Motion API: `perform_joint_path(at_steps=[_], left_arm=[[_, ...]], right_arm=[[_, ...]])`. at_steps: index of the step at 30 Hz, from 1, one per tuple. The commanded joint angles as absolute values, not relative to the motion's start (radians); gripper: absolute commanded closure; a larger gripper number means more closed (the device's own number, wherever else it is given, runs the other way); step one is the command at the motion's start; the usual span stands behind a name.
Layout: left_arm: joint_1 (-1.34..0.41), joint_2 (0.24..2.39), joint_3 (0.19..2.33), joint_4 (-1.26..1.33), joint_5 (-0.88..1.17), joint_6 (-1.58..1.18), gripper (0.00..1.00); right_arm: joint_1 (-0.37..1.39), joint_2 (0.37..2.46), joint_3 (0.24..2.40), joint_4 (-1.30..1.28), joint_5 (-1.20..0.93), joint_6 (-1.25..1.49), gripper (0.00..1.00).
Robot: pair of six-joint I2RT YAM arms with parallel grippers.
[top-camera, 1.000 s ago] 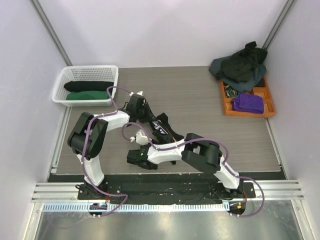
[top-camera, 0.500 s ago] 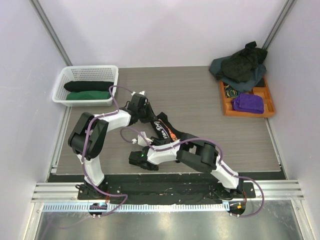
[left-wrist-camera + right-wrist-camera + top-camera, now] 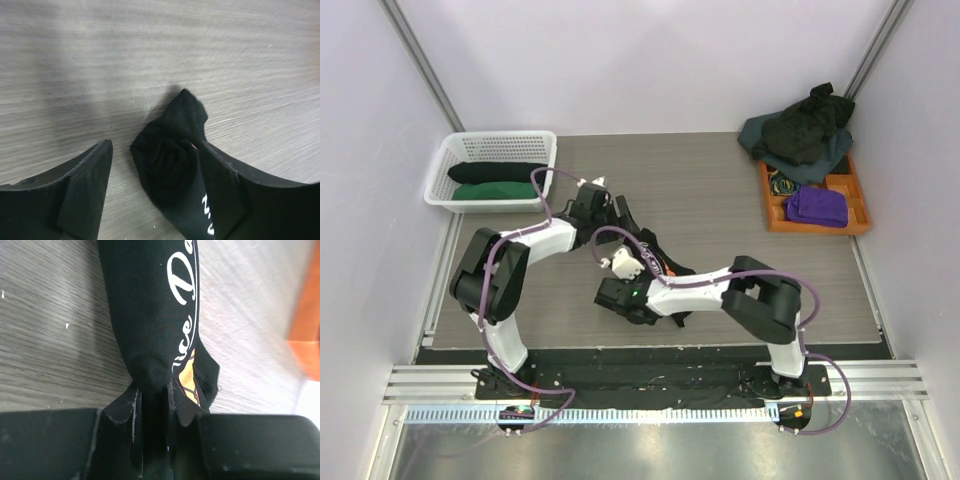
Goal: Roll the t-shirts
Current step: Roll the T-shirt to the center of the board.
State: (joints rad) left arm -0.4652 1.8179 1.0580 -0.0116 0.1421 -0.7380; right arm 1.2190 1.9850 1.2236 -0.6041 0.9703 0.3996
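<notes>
Rolling step nearing completion, as judged. The lettered t-shirt (image 3: 645, 252) is lying as a loose, partly rolled strip on the table (image 3: 740, 210), mid-table between the two arms. The right gripper (image 3: 152, 410) is pinching one end of it, jaws pressed onto bunched cloth. The left gripper (image 3: 155, 150) is standing spread around the other end (whether a finger touches the cloth cannot be told).

Next move, probably: carrying the roll to the basket (image 3: 470, 148) at far left, beside two rolled shirts (image 3: 495, 180). That calls for a hold firm enough to keep it from unwinding.

The cloth is soft, matt black knit with white script. The table is grey woodgrain and the basket white lattice. A limp heap of shirts (image 3: 800, 135) is waiting far right.
</notes>
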Motion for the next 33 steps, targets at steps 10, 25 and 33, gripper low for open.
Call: perform_joint_path(at_steps=[10, 25, 33], left_arm=[[-0.368, 1.712, 1.003, 0.006, 0.262, -0.703, 0.18], [-0.299, 1.741, 0.884, 0.139, 0.529, -0.855, 0.0], [-0.235, 1.795, 0.796, 0.465, 0.693, -1.02, 0.0]], right_arm=[[1.011, 1.723, 1.023, -0.331, 0.246, 0.342, 0.99], [0.962, 1.697, 0.954, -0.304, 0.15, 0.281, 0.99], [0.96, 1.697, 0.953, -0.304, 0.133, 0.279, 0.99]])
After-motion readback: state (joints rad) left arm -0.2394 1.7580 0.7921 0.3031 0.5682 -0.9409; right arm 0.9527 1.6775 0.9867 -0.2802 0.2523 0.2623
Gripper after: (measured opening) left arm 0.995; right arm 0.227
